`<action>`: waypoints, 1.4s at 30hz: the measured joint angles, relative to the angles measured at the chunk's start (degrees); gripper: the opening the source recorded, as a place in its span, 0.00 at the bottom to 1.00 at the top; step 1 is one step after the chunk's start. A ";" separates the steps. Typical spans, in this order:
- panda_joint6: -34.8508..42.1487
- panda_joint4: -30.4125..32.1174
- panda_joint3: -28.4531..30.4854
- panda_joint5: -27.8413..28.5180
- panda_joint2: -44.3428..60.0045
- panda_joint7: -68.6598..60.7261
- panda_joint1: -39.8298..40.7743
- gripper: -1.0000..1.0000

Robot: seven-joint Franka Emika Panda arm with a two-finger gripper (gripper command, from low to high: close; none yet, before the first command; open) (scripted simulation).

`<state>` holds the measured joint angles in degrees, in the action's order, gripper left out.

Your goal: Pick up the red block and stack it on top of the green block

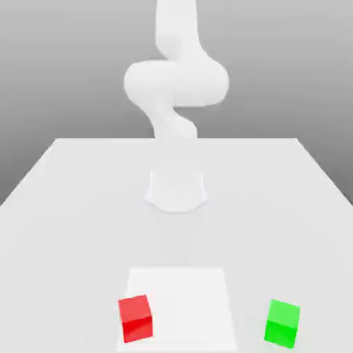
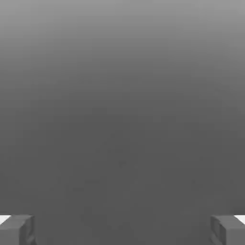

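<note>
Your worktop (image 1: 69, 241) is a broad, pale, matt white surface, smooth and without grain; its side edges draw together toward a straight far edge. Behind it the backdrop (image 1: 62, 69) is plain grey, lighter high up and darkening downward. On the near part of the surface you have a brighter white panel (image 1: 186, 310), four-sided, wider at its near end; whether it is raised or just a flat patch, you can't tell.

Your red block (image 1: 136, 319) stands on that panel, close to its edge on the exterior view's left. Cube-shaped, flat faces, crisp edges, a plain saturated red, turned slightly askew to the panel. Your green block (image 1: 282, 324) stands on the worktop, off the panel and well apart from the red one, toward the exterior view's right. Also a cube, also turned a little, bright green on top with a deeper green on the face toward you.

Beyond the panel, your arm (image 1: 177, 83) rises from a flared base (image 1: 176, 193): white, rounded, bulging at the joints, its outline nearly melting into the worktop low down.

In the hand view, your gripper (image 2: 122, 230) has its two fingers (image 2: 14, 231) wide apart, blocky and dark grey, with smooth grey shading between them, paler at one side of the picture. Both blocks rest clear of the arm.
</note>
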<state>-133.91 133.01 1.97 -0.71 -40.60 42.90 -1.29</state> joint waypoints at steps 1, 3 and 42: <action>-0.95 0.54 0.69 -0.46 2.26 -1.36 -0.35 0.50; -2.67 1.54 2.21 -1.17 6.56 -3.87 -1.29 0.50; -22.13 11.84 8.06 -4.25 52.08 -26.86 -1.00 0.00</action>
<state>-156.04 144.85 10.03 -4.96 11.47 16.04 -2.29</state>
